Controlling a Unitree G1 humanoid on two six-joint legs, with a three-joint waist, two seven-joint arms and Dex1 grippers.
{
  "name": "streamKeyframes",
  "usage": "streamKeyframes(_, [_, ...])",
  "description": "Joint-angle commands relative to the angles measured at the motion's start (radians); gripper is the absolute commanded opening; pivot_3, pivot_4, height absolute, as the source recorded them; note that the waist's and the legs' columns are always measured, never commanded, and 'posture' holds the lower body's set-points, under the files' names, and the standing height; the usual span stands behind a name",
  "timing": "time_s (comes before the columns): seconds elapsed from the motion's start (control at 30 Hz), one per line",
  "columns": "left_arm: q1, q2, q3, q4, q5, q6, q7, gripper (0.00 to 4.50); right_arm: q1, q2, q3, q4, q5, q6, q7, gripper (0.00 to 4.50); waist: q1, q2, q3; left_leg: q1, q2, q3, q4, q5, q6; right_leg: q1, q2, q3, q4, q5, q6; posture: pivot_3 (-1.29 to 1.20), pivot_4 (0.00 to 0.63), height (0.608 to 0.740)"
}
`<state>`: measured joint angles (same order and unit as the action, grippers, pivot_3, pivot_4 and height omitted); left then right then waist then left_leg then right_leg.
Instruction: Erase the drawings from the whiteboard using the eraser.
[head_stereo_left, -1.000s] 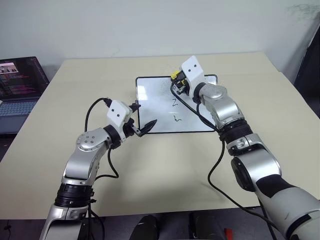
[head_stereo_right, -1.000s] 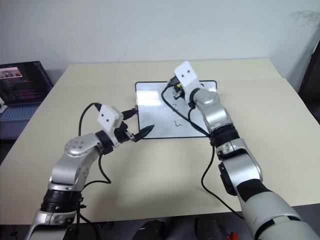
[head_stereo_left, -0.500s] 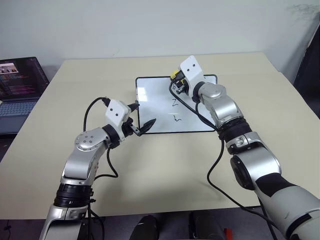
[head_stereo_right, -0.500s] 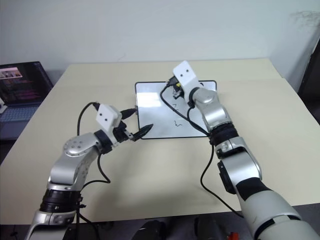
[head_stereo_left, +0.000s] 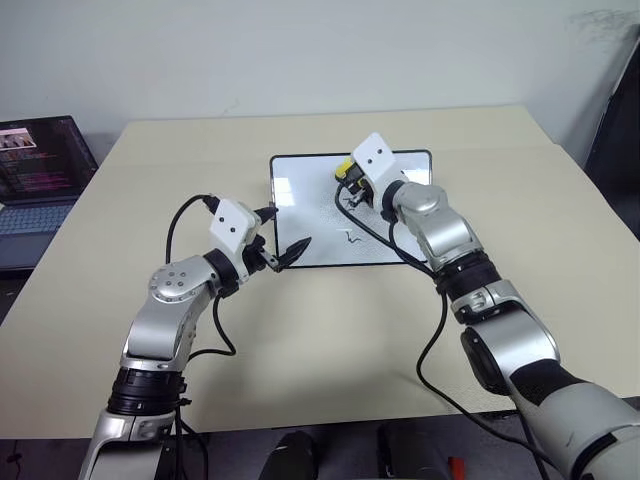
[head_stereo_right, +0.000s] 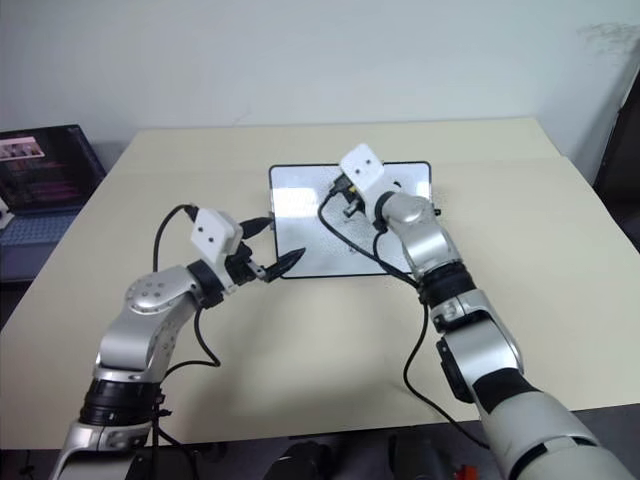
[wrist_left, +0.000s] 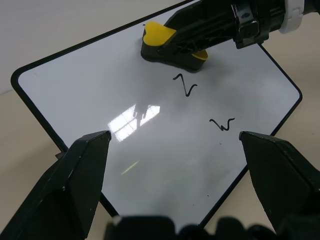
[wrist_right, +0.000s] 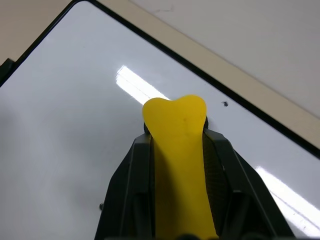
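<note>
The whiteboard (head_stereo_left: 300, 195) lies flat on the beige table, ahead of both arms. My right gripper (head_stereo_left: 346, 183) is shut on the yellow eraser (wrist_left: 161, 39). The eraser's dark underside seems to rest on the board's far part. Two black drawings show on the board: one squiggle (wrist_left: 185, 85) right beside the eraser, another (wrist_left: 222, 124) nearer to me. My left gripper (wrist_left: 175, 135) hovers at the board's near left corner, open and holding nothing.
A laptop (head_stereo_left: 40, 160) with a lit screen stands off the table's far left. The beige table (head_stereo_left: 330, 330) runs wide around the board. Black cables hang from both wrists.
My right gripper has come down and a little nearer with the eraser, onto the board's far part. The left arm has kept still.
</note>
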<state>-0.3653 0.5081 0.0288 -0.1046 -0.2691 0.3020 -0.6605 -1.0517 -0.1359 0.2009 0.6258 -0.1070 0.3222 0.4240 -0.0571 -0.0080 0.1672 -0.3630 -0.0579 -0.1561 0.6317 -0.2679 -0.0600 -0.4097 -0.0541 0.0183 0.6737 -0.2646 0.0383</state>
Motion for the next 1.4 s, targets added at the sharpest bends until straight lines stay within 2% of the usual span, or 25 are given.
streamKeyframes(0.03, [-0.006, 0.005, 0.02, -0.043, -0.003, -0.01, 0.008, 4.5, 0.017, -0.005, 0.012, -0.033, -0.014, 0.03, 0.012, 0.96, 0.0, 0.0, 0.0, 0.0, 0.0, 0.0, 0.001, -0.001, 0.001, 0.0, 0.0, 0.0, 0.001, 0.0, 0.0, 0.0, 0.15, 0.74])
streamKeyframes(0.53, [-0.046, -0.011, 0.001, 0.006, 0.003, -0.032, -0.004, 4.5, -0.034, -0.006, -0.086, -0.097, 0.042, 0.011, -0.062, 0.96, 0.001, 0.0, 0.0, -0.001, -0.001, -0.001, 0.004, -0.001, 0.002, 0.0, 0.001, -0.001, 0.004, 0.0, 0.0, 0.0, 0.15, 0.74])
streamKeyframes(1.03, [-0.053, -0.006, 0.01, 0.012, 0.006, -0.032, -0.013, 4.5, -0.114, 0.005, -0.1, 0.053, 0.033, -0.06, -0.107, 0.96, -0.001, 0.0, 0.0, -0.001, -0.001, 0.0, 0.003, -0.001, 0.002, -0.002, 0.0, 0.0, 0.004, 0.0, 0.0, 0.0, 0.15, 0.74])
streamKeyframes(1.4, [-0.021, 0.003, 0.022, -0.024, 0.001, -0.022, 0.001, 4.5, -0.129, 0.026, -0.091, 0.097, 0.022, -0.024, -0.089, 0.96, -0.002, 0.0, 0.0, -0.001, 0.0, -0.001, 0.003, -0.001, 0.002, -0.002, 0.0, 0.0, 0.003, 0.0, 0.0, 0.0, 0.15, 0.74])
